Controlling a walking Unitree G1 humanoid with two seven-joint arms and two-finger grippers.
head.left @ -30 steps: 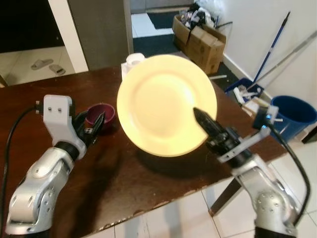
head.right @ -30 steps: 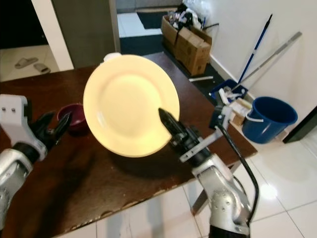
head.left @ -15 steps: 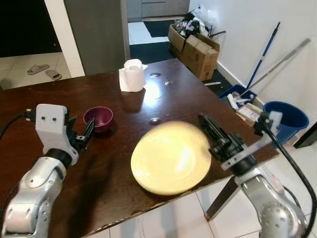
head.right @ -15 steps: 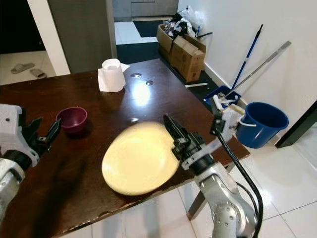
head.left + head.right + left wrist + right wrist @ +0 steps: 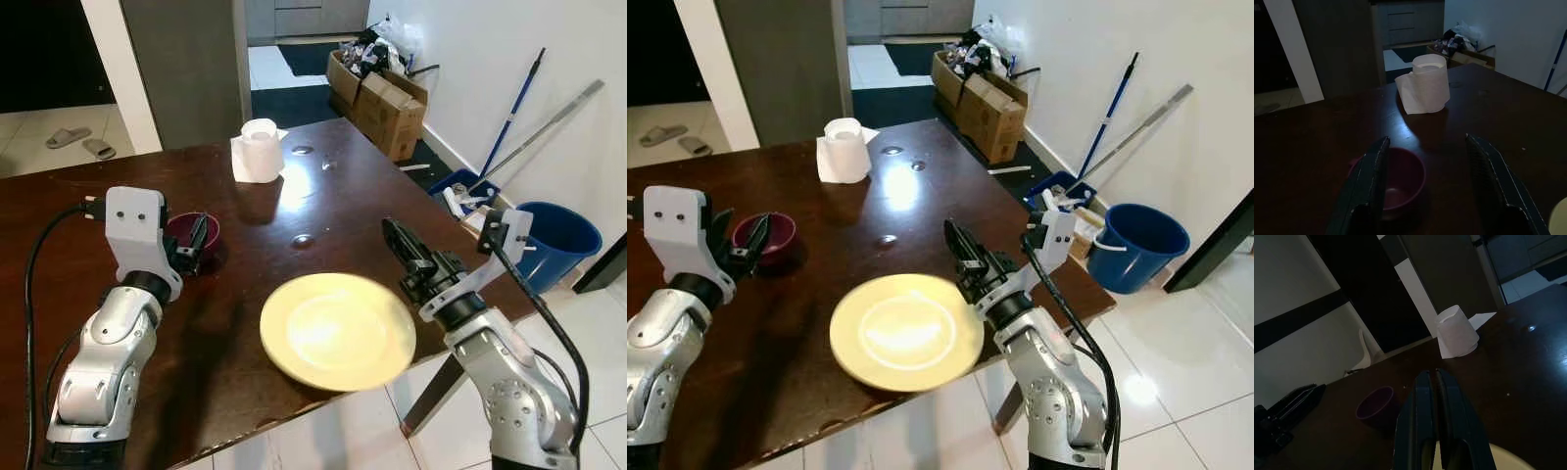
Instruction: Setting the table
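Right gripper (image 5: 394,235) hovers beside round pale-yellow plate (image 5: 338,330), flat on table (image 5: 235,255).

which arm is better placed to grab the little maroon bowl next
Left. Its end effector is open with the bowl right at its fingers; the right end effector is shut beside the plate.

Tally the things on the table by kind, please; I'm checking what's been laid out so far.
Plate: 1
Bowl: 1
Paper roll: 1
Total: 3
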